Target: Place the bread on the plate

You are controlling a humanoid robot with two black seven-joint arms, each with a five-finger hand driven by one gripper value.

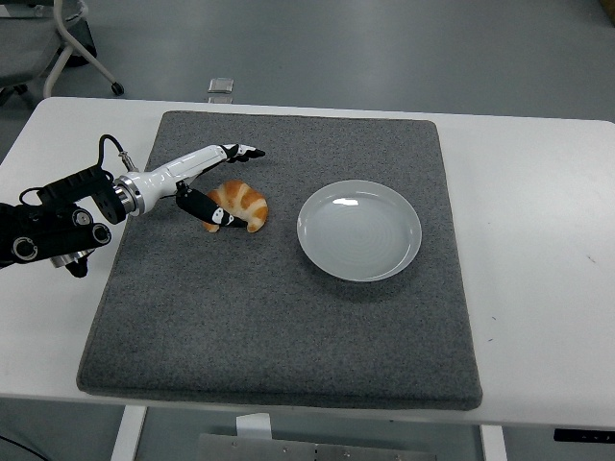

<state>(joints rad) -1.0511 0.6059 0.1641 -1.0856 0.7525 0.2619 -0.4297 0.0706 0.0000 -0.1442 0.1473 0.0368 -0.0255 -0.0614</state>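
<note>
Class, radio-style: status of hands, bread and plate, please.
Left hand open, thumb at croissant. Croissant on mat, not lifted. Plate empty, path clear. Right hand unseen.

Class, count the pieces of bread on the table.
1. A single croissant lies on the grey mat, left of the empty plate, with the left hand at it. None looks hidden.

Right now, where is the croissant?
In the head view, the croissant lies on the gray mat, left of the empty white plate, with the left hand right beside it.
</note>
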